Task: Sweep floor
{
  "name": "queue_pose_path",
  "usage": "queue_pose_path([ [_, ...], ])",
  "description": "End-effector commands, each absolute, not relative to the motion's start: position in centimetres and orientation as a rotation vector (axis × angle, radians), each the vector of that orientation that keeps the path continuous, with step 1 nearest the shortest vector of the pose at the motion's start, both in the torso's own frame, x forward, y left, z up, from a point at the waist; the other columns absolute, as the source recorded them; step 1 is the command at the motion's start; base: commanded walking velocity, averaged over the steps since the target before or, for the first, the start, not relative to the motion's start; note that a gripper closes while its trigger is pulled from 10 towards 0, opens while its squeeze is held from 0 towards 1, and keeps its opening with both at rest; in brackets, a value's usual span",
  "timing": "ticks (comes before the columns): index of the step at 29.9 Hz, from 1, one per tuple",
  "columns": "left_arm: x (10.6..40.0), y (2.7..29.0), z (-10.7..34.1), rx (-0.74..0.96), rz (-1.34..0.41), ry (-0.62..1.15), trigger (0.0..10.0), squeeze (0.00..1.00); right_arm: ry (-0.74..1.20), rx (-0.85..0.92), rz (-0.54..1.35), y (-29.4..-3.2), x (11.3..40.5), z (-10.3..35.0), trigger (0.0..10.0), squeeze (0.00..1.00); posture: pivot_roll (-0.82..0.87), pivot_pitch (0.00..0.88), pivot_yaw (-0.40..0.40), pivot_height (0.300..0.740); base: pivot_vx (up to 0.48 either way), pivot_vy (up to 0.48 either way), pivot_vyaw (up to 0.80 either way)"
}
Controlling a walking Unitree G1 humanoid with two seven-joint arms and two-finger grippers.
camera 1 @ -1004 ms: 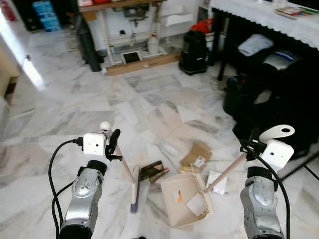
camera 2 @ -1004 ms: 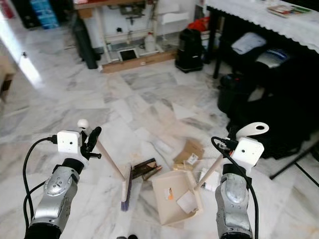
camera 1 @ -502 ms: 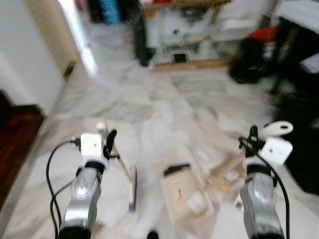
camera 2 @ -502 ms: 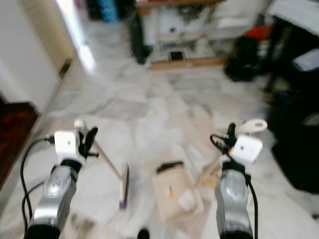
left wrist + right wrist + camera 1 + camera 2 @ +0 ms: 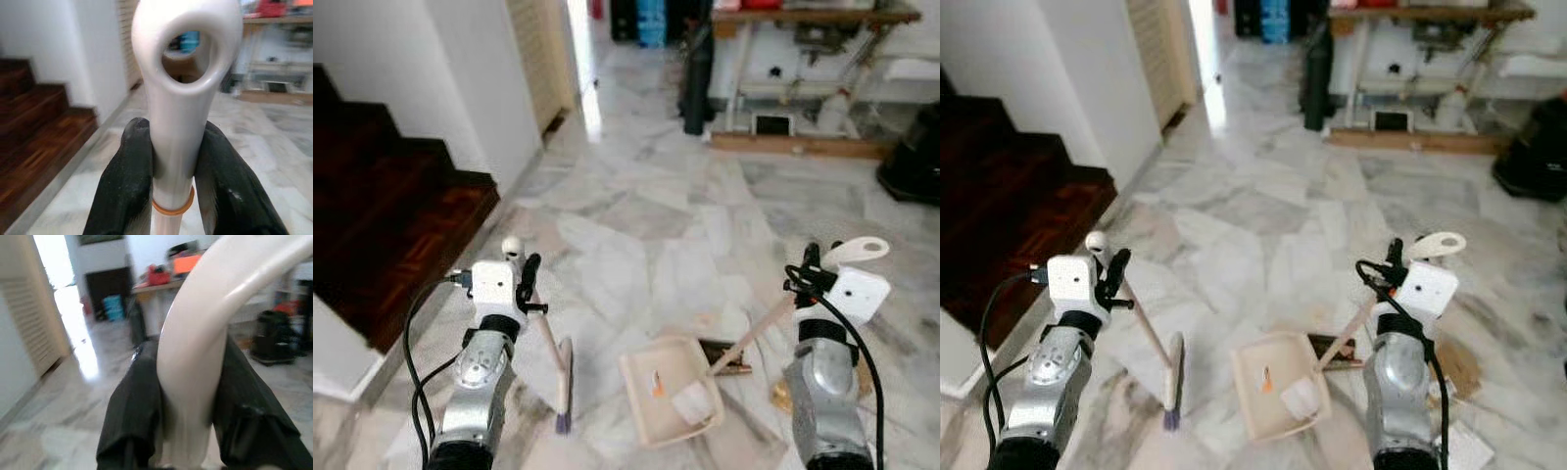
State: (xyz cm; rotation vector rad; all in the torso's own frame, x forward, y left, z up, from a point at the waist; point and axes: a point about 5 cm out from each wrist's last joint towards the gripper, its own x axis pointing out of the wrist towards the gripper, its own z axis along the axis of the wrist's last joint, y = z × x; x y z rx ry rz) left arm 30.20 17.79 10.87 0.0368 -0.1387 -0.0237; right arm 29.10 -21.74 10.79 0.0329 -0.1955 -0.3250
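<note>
- Floor (image 5: 636, 225) of marble is only partly swept: scraps (image 5: 690, 399) are already gathered in the dustpan (image 5: 671, 392).
- Debris (image 5: 1454, 362) is left by the right arm.
- Broom (image 5: 553, 357) is clamped by the left pincer (image 5: 171, 166); the dustpan handle is clamped by the right pincer (image 5: 188, 396).

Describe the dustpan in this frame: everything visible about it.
The dustpan is a cream, plastic-looking square tray with raised rims, held just above the marble floor between the arms. Inside lie a white crumpled scrap and a small orange mark. A long wooden-looking handle rises at a slant toward the robot's right, ending in a white looped cap clamped in the right gripper. A dark strip of debris lies beside its far edge.
</note>
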Motion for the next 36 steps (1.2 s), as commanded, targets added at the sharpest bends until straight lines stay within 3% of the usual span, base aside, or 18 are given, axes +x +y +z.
queue_pose_path([
  [1,30.3,18.2,11.6,0.056,-0.004,-0.177,10.0,0.00,-0.249,0.043,-0.299,-21.3,29.7,12.1,10.0,0.00,-0.03,0.000,0.019,0.740,0.000,0.000,0.80],
  [5,30.2,17.9,11.6,0.046,-0.009,-0.176,10.0,0.00,-0.252,0.037,-0.298,-21.4,29.8,12.3,10.0,0.00,-0.03,0.000,0.018,0.740,0.000,0.000,0.80],
  [36,29.8,17.5,11.1,0.028,-0.031,-0.149,10.0,0.00,-0.199,0.137,-0.339,-21.3,29.5,11.1,10.0,0.00,-0.03,0.000,0.042,0.740,0.000,0.000,0.00],
])
